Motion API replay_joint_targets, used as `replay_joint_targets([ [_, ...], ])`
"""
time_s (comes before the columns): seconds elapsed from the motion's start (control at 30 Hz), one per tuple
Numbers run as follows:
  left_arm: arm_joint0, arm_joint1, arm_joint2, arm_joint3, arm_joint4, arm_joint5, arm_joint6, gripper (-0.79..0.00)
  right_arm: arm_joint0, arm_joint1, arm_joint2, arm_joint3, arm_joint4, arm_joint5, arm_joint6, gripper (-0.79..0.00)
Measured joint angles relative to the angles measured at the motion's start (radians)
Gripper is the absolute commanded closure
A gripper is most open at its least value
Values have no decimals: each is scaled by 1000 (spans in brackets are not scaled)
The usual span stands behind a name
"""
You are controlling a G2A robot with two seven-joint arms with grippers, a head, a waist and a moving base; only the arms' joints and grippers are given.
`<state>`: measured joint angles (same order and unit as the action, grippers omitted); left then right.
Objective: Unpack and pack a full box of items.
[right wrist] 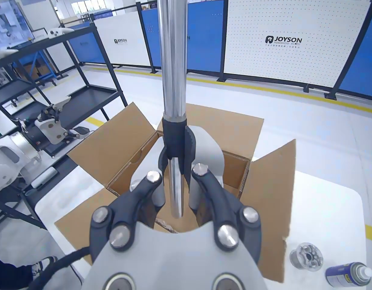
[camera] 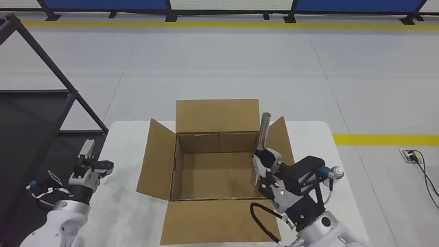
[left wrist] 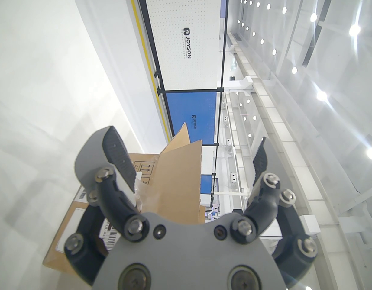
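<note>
From the top I see the open brown cardboard box (camera: 218,116) in the middle of the white bench (camera: 127,199). Left wrist: my left claw (left wrist: 189,149) gapes, empty. Right wrist: my right claw (right wrist: 176,152) grips a shiny metal rod (right wrist: 173,46) over the box.

— Where's the top view?
— High over the table (camera: 130,178), looking down into the box (camera: 212,171).
— And the wrists?
— Close behind the left gripper (left wrist: 189,147), facing the box's outer side; close behind the right gripper (right wrist: 176,140), looking across its open top.
</note>
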<state>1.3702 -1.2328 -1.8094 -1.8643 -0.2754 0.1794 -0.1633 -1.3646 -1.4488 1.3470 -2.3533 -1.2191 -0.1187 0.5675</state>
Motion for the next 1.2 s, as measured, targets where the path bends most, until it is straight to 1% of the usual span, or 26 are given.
replay_joint_targets([
  [0.13,0,0,0,0,0,0,0,-785,-80,11,162,4,177,-60,-35,0],
  [0.3,0,0,0,0,0,0,0,-785,-226,29,417,3,475,-197,31,0],
  [0.37,0,0,0,0,0,0,0,-785,-289,35,527,3,588,-231,52,0],
  [0.5,0,0,0,0,0,0,0,-785,-402,42,680,3,763,-274,82,0],
  [0.57,0,0,0,0,0,0,0,-785,-455,44,734,3,825,-253,110,0],
  [0.63,0,0,0,0,0,0,0,-785,-482,46,757,3,865,-204,147,0],
  [0.7,0,0,0,0,0,0,0,-785,-489,50,761,3,888,-110,202,0],
  [0.77,0,0,0,0,0,0,0,-785,-487,50,760,4,889,-59,211,0],
  [0.87,0,0,0,0,0,0,0,-785,-486,50,760,4,887,-98,207,0],
  [1.03,0,0,0,0,0,0,0,-785,-486,50,759,4,887,-100,207,0],
  [1.13,0,0,0,0,0,0,0,-785,-476,55,717,3,823,-131,221,0],
  [1.2,0,0,0,0,0,0,0,-785,-454,58,660,6,756,-80,243,0],
])
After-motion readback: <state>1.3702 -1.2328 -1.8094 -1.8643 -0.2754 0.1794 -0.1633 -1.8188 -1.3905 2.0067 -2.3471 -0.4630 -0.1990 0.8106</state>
